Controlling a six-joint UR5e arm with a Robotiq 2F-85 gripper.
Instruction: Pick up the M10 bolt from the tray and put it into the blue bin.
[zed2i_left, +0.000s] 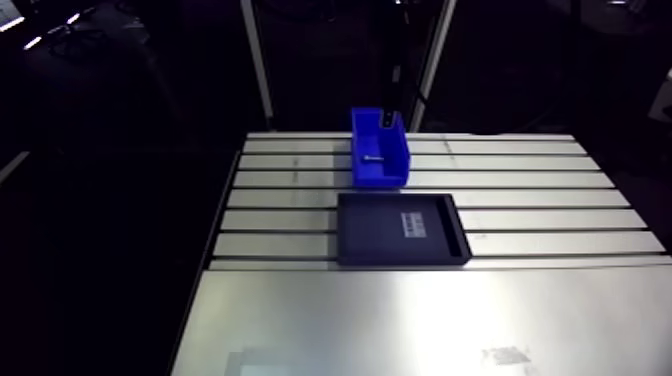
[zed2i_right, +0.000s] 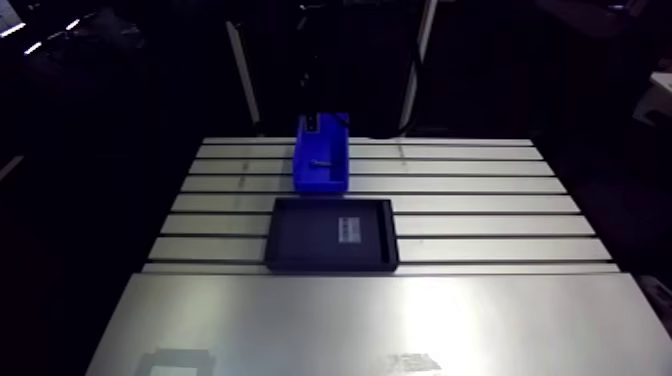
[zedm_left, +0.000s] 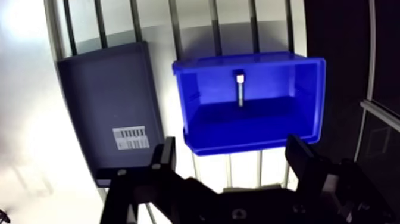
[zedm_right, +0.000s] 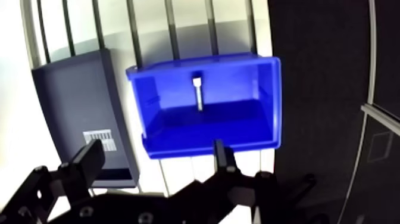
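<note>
A silvery M10 bolt (zedm_left: 239, 88) lies inside the blue bin (zedm_left: 303, 95), its head toward the bin's left wall; the arm view shows it as a small pale mark (zed2i_left: 375, 158) in the bin (zed2i_left: 379, 172). Right beside the bin sits the dark flat tray (zedm_left: 101, 89), holding nothing but a white barcode label (zedm_left: 131, 137). My gripper (zedm_left: 231, 149) hovers above the bin's near wall, open, with nothing between its black fingers (zedm_left: 165, 156).
Bin and tray (zed2i_left: 380, 235) rest on the slotted aluminium table (zed2i_left: 530, 200). A smooth metal plate (zed2i_left: 420, 320) covers the table's front part. Two pale upright posts (zed2i_left: 258, 60) stand behind the far edge, close to the bin.
</note>
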